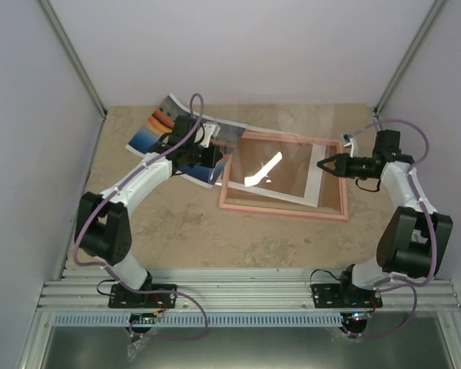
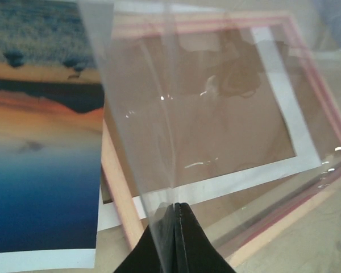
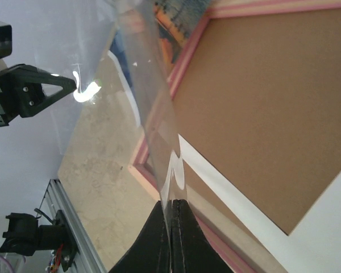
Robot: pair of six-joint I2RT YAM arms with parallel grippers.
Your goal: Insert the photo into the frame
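I'm looking at a beige, stone-patterned tabletop (image 1: 177, 231) boxed in by pale walls (image 1: 31, 115), with an aluminium rail (image 1: 246, 290) along the near edge. The frame (image 1: 284, 211) lies flat at the centre with a brown board (image 1: 280, 184) inside it. The photo (image 1: 163, 123) lies picture-up just beside its left side, partly under the left arm. From above, the clear sheet (image 1: 265, 167) shows mostly as a glare streak. The wrist views settle it: the left gripper (image 2: 175, 211) and the right gripper (image 3: 173, 206) each have their jaws pinched tight on an edge of that sheet, which is tilted above the frame.
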